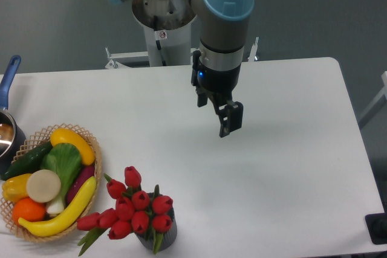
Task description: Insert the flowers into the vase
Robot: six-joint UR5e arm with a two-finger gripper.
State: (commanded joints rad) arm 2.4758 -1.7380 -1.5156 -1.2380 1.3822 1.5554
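Bare table lies between the end effector and the flowers; the basket crowds their left.

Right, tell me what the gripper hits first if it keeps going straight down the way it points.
Most likely the bare white table. The gripper points downward, empty, with nothing visible beneath it. The flowers in the vase sit well off toward the front left, though depth is hard to judge.

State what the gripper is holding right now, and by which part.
Nothing. The gripper hangs empty above the bare table, well away from the flowers, which already stand in the vase.
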